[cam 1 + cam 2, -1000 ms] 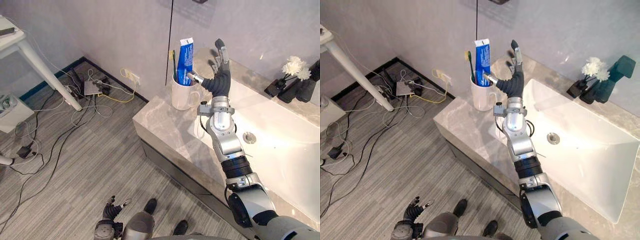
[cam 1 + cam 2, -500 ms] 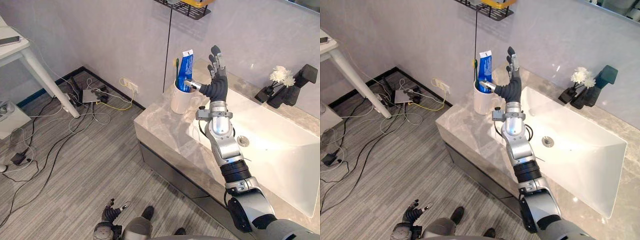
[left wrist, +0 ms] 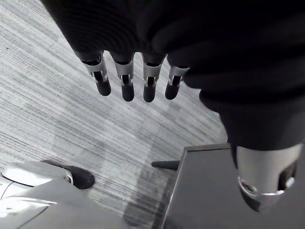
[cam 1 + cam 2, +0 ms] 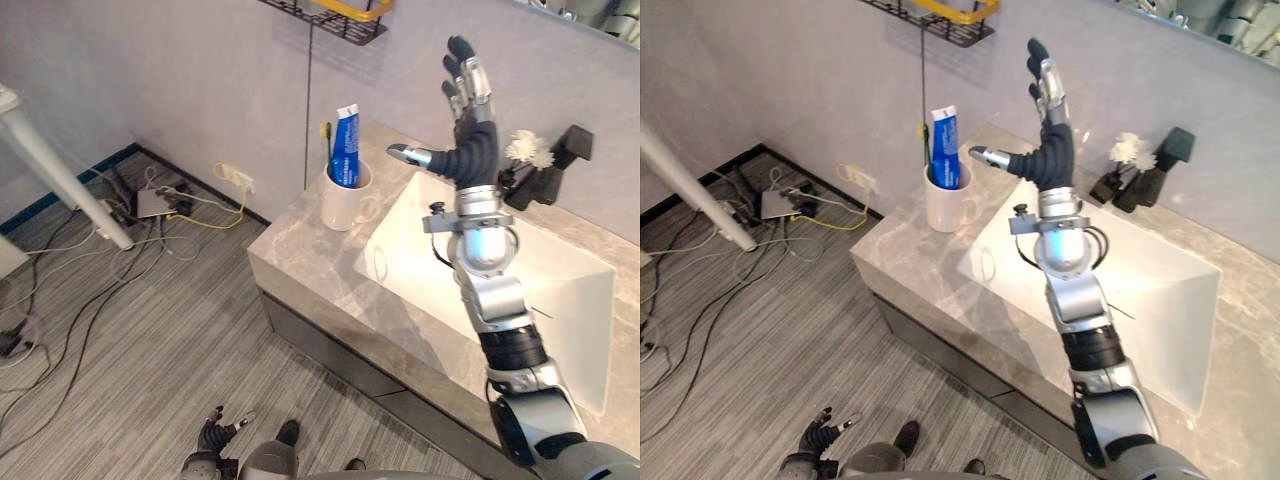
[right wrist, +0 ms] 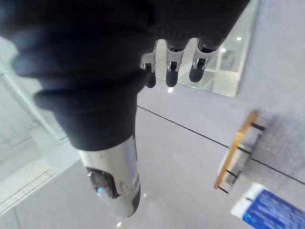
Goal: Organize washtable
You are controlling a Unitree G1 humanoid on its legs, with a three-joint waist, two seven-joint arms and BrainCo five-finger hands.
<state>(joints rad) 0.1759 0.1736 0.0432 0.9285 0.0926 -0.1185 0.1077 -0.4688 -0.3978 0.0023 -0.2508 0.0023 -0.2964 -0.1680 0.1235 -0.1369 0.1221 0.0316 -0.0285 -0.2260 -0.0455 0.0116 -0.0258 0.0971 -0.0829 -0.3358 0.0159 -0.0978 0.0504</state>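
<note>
1 white ceramic mug (image 4: 343, 203) stands on the veined grey stone counter (image 4: 310, 265), just left of 1 rectangular white basin (image 4: 560, 300). It holds 1 blue toothpaste tube (image 4: 346, 145) and 1 slim toothbrush (image 4: 327, 135), both upright. The right hand (image 4: 472, 150) is raised above the basin, fingers straight and spread, empty. The left hand (image 4: 215, 432) hangs low, fingers relaxed.

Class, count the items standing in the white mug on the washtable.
2: a blue toothpaste tube and a toothbrush beside it, both in the mug; others inside may be hidden.
</note>
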